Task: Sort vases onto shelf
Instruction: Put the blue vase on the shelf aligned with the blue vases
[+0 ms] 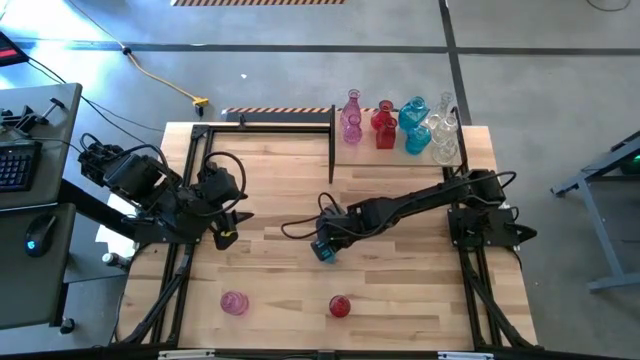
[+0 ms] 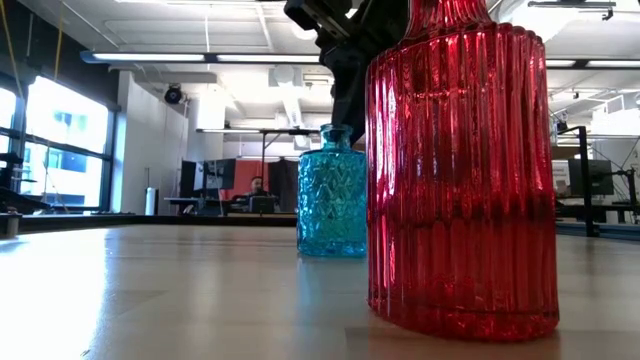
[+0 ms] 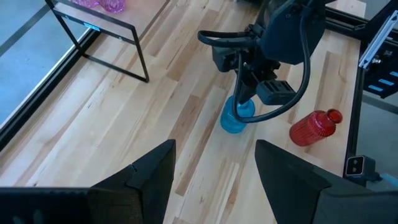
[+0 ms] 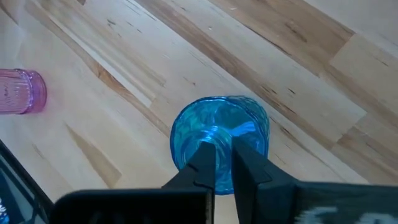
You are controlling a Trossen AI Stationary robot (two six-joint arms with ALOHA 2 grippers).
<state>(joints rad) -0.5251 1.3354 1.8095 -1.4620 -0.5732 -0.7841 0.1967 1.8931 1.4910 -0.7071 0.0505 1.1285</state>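
Blue vase (image 1: 323, 249): upright mid-table, long axis vertical, neck directly below right gripper (image 4: 222, 163), whose fingers are shut on nothing. Shelf (image 1: 405, 160) lies at the table's far right corner. Left gripper (image 3: 214, 180): spread, empty, idle, farther off.

Text on vases: none readable — plain glass.
Text on table: none.
Signs in the room behind: none legible — too far off to tell.

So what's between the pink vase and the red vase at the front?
Nothing, just bare table between the pink vase and the red vase, as the high view shows.
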